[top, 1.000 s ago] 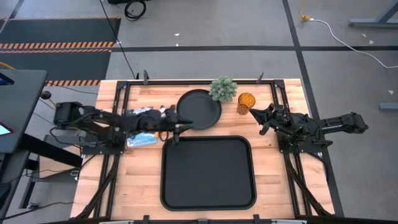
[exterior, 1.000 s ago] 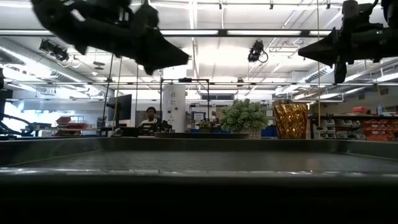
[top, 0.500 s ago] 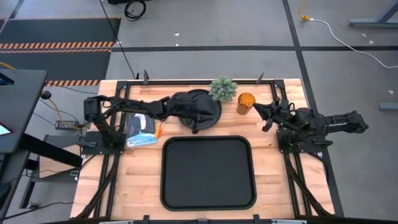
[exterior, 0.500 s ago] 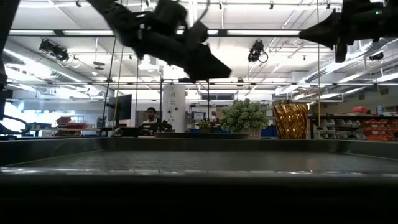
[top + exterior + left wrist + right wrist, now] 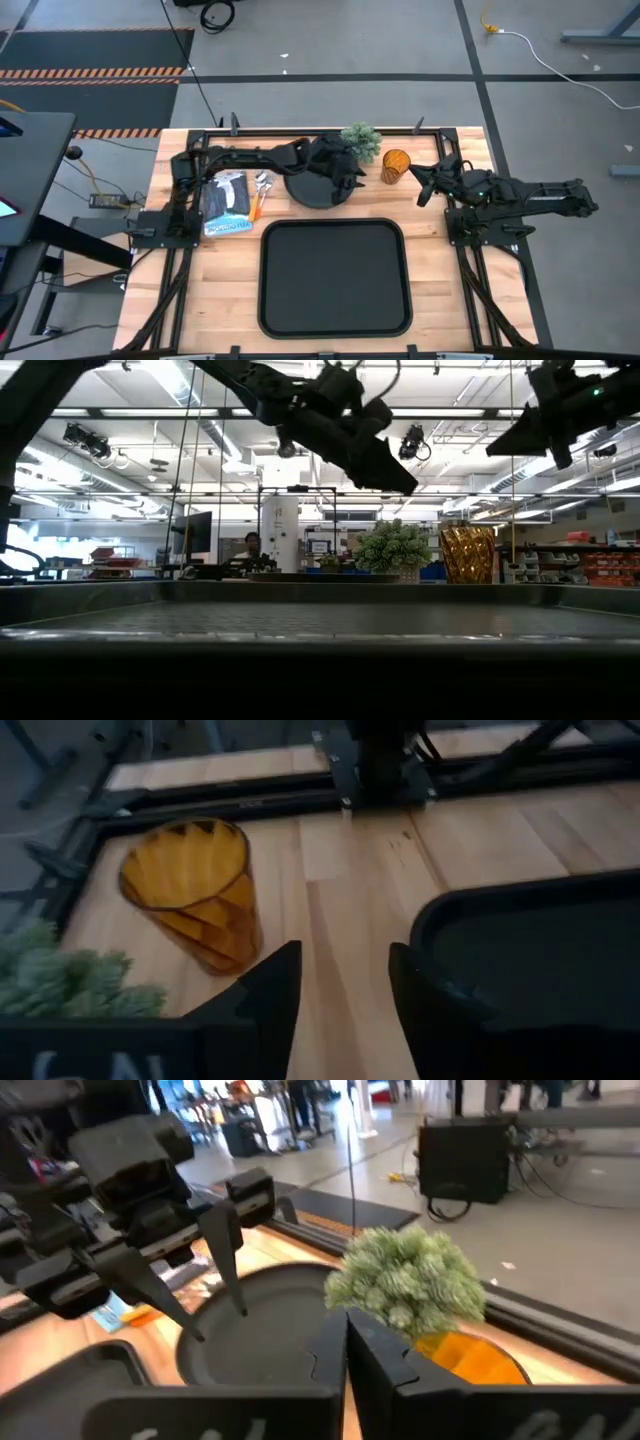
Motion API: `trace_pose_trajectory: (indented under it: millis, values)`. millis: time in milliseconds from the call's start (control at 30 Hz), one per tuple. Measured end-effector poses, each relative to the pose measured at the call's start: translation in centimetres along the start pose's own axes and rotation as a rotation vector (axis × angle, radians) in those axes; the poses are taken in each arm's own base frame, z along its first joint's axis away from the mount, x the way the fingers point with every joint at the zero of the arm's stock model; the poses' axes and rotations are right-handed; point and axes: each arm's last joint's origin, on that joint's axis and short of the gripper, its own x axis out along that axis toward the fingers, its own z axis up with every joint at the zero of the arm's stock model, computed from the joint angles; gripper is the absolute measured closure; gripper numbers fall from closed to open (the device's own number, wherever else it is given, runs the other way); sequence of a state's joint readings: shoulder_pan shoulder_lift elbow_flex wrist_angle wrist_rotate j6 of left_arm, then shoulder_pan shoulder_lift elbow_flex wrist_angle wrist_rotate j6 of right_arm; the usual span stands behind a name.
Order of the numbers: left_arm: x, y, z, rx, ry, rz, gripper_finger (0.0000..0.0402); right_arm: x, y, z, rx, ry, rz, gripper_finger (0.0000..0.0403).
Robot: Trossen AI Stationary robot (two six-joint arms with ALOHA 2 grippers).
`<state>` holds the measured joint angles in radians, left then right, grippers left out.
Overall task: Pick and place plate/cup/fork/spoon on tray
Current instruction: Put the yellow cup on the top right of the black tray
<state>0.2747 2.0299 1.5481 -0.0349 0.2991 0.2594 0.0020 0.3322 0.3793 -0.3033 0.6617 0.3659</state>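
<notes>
The round black plate (image 5: 312, 190) lies on the table beyond the empty black tray (image 5: 335, 278). My left gripper (image 5: 349, 182) hangs open above the plate's right side, its tips toward the amber cup (image 5: 190, 915), and touches nothing. The cup (image 5: 396, 165) stands upright next to the green plant (image 5: 360, 141). My right gripper (image 5: 424, 182) hovers shut just right of the cup, clear of it. The fork and spoon (image 5: 260, 192), with orange handles, lie left of the plate; I cannot tell one from the other.
A blue-and-white packet (image 5: 228, 205) lies beside the cutlery at the left. The plant (image 5: 410, 1285) stands between plate and cup near the far edge. Black frame rails (image 5: 300, 131) run along the table's far and side edges. A person shows in the room behind (image 5: 252, 545).
My left gripper has swept from the tray's far-left corner toward the table's right, across the plate and toward the cup, staying well above the table. My right gripper has shifted slightly toward the far edge. The plate, cup and tray have stayed where they were.
</notes>
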Motion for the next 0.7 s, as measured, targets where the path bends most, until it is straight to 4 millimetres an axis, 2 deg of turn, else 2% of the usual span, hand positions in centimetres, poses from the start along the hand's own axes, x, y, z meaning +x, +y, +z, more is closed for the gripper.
trace_pose_trajectory:
  millis: [200, 367, 467, 600, 700]
  values:
    - [2.1, 1.5, 1.2, 0.038, 0.033, -0.011, 0.0226, 0.3, 0.0, -0.3, 0.014, 0.023, -0.020, 0.0375]
    - [3.4, 2.0, 1.0, 0.091, 0.061, -0.011, 0.0236, 0.6, -0.1, -0.9, 0.045, 0.082, -0.045, 0.0374]
    - [3.4, 2.1, 0.8, 0.110, 0.081, -0.005, 0.0242, 0.8, -0.4, -1.0, 0.041, 0.166, -0.118, 0.0374]
    - [2.8, 3.2, 0.3, 0.091, 0.113, 0.013, 0.0253, 1.3, -1.0, -0.2, 0.030, 0.304, -0.324, 0.0374]
    - [2.0, 3.9, 0.6, 0.072, 0.110, 0.032, 0.0261, 2.3, -1.3, 1.2, 0.039, 0.332, -0.434, 0.0374]
